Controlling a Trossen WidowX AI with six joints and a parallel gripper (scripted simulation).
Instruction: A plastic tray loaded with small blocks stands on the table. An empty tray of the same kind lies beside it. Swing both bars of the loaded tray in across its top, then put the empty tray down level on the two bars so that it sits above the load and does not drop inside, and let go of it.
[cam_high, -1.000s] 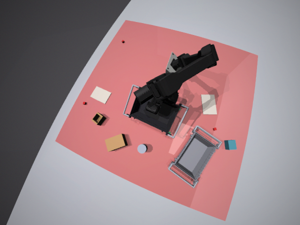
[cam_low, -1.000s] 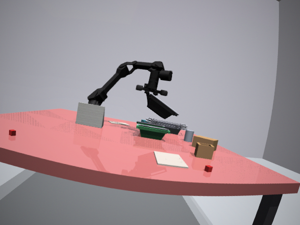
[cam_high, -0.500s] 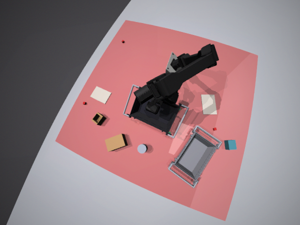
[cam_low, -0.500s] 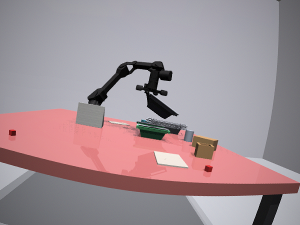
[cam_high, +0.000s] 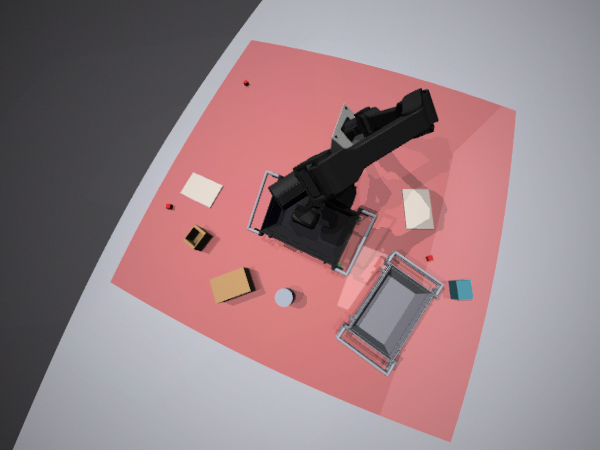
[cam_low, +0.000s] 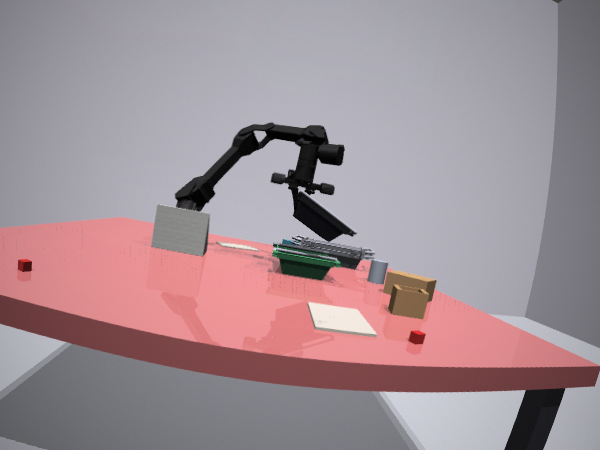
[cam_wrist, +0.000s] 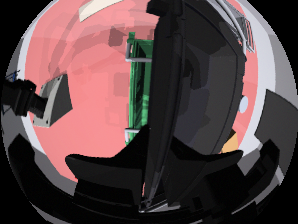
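The green loaded tray (cam_low: 305, 266) (cam_wrist: 136, 102) stands on the table, mostly hidden in the top view. In the wrist view its wire bars, both of them seen here (cam_wrist: 139, 60), appear to lie across its top; its load is hidden. My gripper (cam_low: 296, 191) (cam_wrist: 150, 128) is shut on a long side rim of the black empty tray (cam_high: 305, 240) (cam_low: 320, 217) (cam_wrist: 205, 90). The black tray hangs in the air above the green one, strongly tilted, its gripped side high and its far side low, not touching it. Its own bars (cam_high: 256, 201) stick out beyond its ends.
A grey tray (cam_high: 390, 305) (cam_low: 352, 262) stands beside the green one. Also there are a grey cylinder (cam_high: 284, 297) (cam_low: 378, 271), a tan block (cam_high: 231, 286), a small hollow box (cam_low: 407, 305), a teal block (cam_high: 463, 290), white plates (cam_high: 201, 190) (cam_low: 342, 319) and small red cubes (cam_high: 429, 258).
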